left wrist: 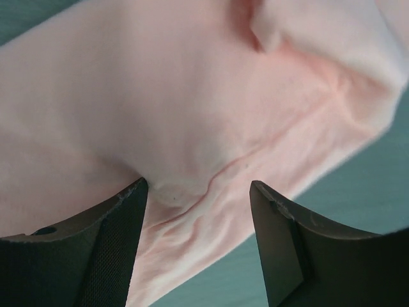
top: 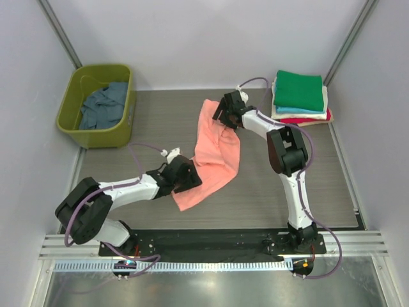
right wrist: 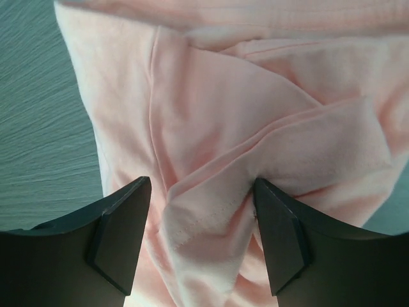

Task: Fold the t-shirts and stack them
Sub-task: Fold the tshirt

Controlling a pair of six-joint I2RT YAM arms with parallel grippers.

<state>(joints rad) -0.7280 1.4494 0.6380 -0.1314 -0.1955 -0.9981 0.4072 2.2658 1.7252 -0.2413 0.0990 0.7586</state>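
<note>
A poor fold is being risked here. The salmon-pink t-shirt (top: pixel 214 153) is lying crumpled and partly doubled over itself. If the jaws are closed where they stand, several layers or a loose seam fold would probably be gathered instead of a single edge, and the cloth would be dragged into a twist rather than laid flat. A second hazard is being posed by uneven pulling, since the garment is being addressed at two ends far apart, and one corner could be lost.

The shirt is lying diagonally across the middle of the surface (top: pixel 319 185), well apart from the folded stack (top: pixel 300 96) at the far right and the olive-green tub (top: pixel 99 109) at the far left. The left end effector (top: pixel 188 178) is being held with jaws spread at the shirt's near left edge, with wrinkled cloth lying between the fingers. The right end effector (top: pixel 222 116) is being held spread at the far end, with a stitched hem fold rising between its fingers. Nothing is being pinched, as far as can be judged.
</note>
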